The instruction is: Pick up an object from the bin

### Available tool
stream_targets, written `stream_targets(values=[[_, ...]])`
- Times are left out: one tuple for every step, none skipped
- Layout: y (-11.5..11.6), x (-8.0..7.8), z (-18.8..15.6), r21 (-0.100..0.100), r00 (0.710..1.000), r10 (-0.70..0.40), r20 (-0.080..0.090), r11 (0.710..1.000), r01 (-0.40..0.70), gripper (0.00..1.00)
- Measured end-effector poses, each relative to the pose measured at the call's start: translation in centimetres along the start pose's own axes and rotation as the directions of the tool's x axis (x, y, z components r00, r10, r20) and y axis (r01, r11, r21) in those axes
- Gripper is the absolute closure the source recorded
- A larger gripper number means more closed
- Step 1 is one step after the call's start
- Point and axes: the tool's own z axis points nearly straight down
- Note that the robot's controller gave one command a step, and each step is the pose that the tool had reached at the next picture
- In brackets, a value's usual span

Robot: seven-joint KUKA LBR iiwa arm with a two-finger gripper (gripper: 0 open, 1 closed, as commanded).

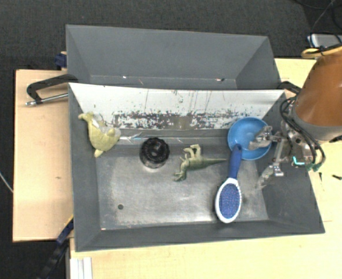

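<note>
Pincer [259, 160] hangs low at the right side of the grey bin [159, 211], its two prongs spread apart with nothing between them. The upper prong reaches over the rim of a blue bowl [245, 133] in the far right corner. A blue brush [229, 197] lies near its lower prong. Farther left are a green toy lizard [191, 161], a black knob [154, 150] and a yellowish plush toy [103, 136].
</note>
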Motion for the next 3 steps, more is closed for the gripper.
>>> stream_targets(values=[[1.1,-5.1,10.2,0.002,0.955,-0.296,0.008,0.955,0.296,0.00],[0.9,-5.1,9.9,0.005,0.955,-0.296,0.010,0.955,0.296,1.00],[1.7,-0.7,0.0,0.007,0.955,-0.295,0.014,0.955,0.295,1.00]])
